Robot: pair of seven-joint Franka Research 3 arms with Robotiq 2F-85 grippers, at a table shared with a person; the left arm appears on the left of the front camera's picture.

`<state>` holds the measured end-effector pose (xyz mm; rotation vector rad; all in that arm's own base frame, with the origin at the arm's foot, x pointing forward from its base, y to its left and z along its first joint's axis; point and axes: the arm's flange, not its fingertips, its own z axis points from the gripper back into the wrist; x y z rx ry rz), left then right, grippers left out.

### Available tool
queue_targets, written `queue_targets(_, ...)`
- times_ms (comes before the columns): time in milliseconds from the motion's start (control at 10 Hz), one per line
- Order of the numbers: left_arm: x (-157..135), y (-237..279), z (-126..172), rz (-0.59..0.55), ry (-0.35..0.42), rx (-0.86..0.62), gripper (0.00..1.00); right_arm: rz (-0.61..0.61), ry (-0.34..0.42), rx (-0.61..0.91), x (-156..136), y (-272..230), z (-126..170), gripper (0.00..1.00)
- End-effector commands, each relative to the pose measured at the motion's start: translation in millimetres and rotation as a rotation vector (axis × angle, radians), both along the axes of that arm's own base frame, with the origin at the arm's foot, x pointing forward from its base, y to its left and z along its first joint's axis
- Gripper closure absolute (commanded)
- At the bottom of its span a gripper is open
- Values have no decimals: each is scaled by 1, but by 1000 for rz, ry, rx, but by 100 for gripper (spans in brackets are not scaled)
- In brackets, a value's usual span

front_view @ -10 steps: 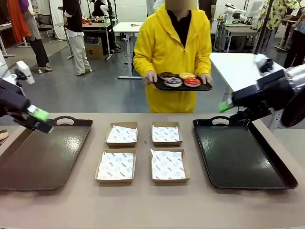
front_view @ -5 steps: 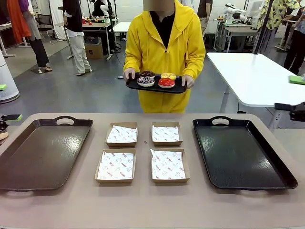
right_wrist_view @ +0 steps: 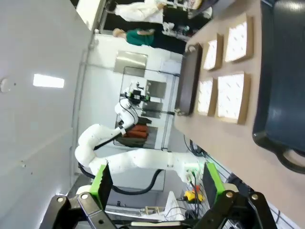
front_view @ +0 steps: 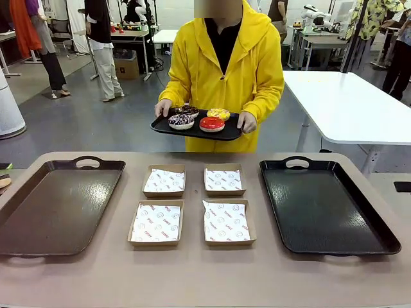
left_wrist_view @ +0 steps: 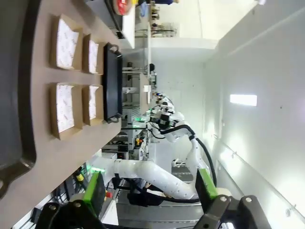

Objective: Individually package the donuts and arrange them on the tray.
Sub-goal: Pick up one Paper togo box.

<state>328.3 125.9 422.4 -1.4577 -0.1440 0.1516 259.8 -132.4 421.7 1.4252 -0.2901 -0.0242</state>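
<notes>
Four donuts lie on a small black serving tray (front_view: 226, 134) that a person in a yellow hoodie holds in both hands beyond the table's far edge: a sprinkled chocolate donut (front_view: 181, 120), a dark chocolate donut (front_view: 189, 110), a yellow-iced donut (front_view: 218, 113) and a glossy red donut (front_view: 212, 123). Two large dark trays rest on the table, the left tray (front_view: 58, 208) and the right tray (front_view: 327, 208). My left gripper (left_wrist_view: 151, 188) is open and holds nothing, off the table's side. My right gripper (right_wrist_view: 157, 183) is likewise open and holds nothing.
Four shallow paper-lined cardboard boxes (front_view: 192, 202) sit in a two-by-two block between the large trays; the same boxes (left_wrist_view: 76, 71) appear sideways in the left wrist view, and the boxes (right_wrist_view: 224, 69) in the right wrist view. A white table (front_view: 347, 106) stands behind at right.
Both arms have pulled back out of the front view to the sides. The person has stepped closer to the table and lowered the serving tray of donuts toward picture left.
</notes>
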Motion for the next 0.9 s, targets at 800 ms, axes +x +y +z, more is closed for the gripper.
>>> queue_targets(800,-2,6,-6,-8,53,89,0,36,19,-34,1,8,-2,0)
